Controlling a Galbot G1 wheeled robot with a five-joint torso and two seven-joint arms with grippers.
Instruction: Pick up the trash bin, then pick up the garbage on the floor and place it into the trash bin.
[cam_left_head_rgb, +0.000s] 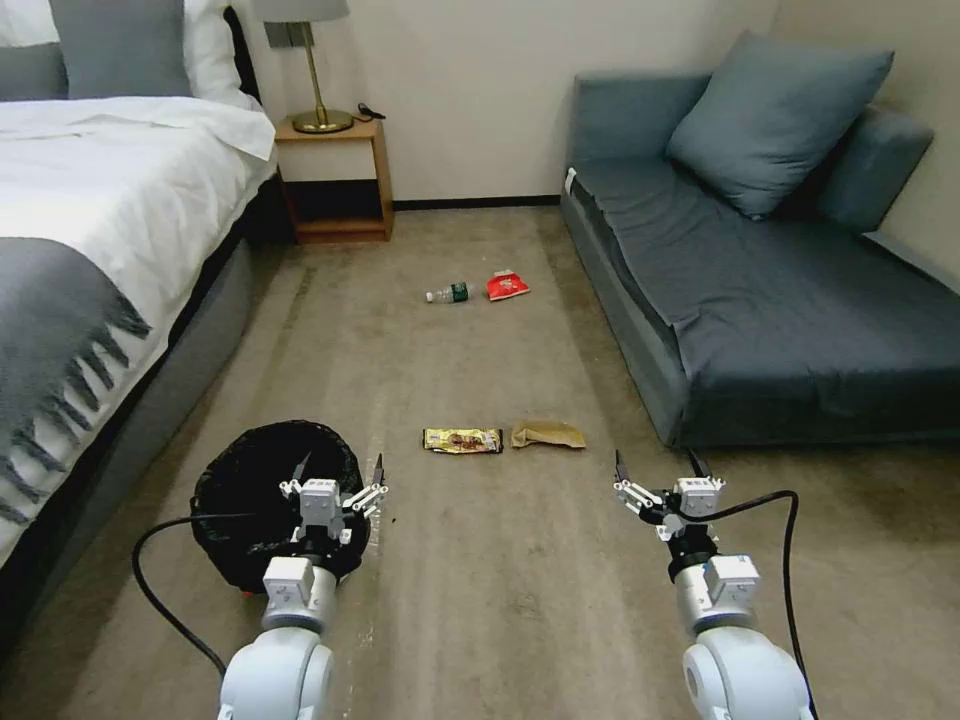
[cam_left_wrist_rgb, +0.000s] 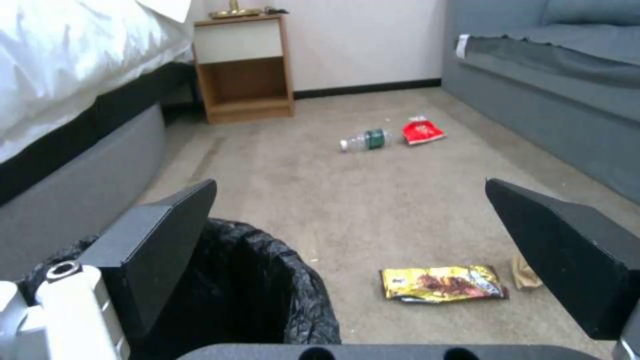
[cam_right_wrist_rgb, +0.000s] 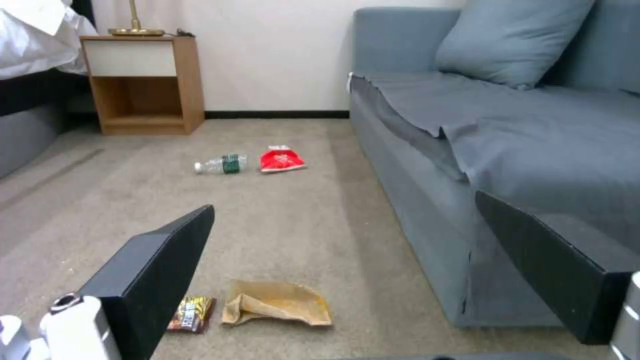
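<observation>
The trash bin (cam_left_head_rgb: 250, 495), lined with a crinkly black bag, stands on the carpet at the near left. My left gripper (cam_left_head_rgb: 339, 468) is open at the bin's right rim, one finger (cam_left_wrist_rgb: 160, 250) over the opening and the other outside; the bin (cam_left_wrist_rgb: 280, 295) lies just below. On the floor ahead lie a gold-brown wrapper (cam_left_head_rgb: 462, 440) and a tan paper bag (cam_left_head_rgb: 548, 434). Farther off are a clear bottle (cam_left_head_rgb: 450, 294) and a red packet (cam_left_head_rgb: 507, 286). My right gripper (cam_left_head_rgb: 657, 465) hangs open and holds nothing, short of the paper bag (cam_right_wrist_rgb: 277, 303) and to its right.
A bed (cam_left_head_rgb: 90, 220) runs along the left. A grey sofa (cam_left_head_rgb: 780, 300) with a cushion lines the right. A wooden nightstand (cam_left_head_rgb: 335, 180) with a brass lamp stands against the far wall. Carpet stretches between them.
</observation>
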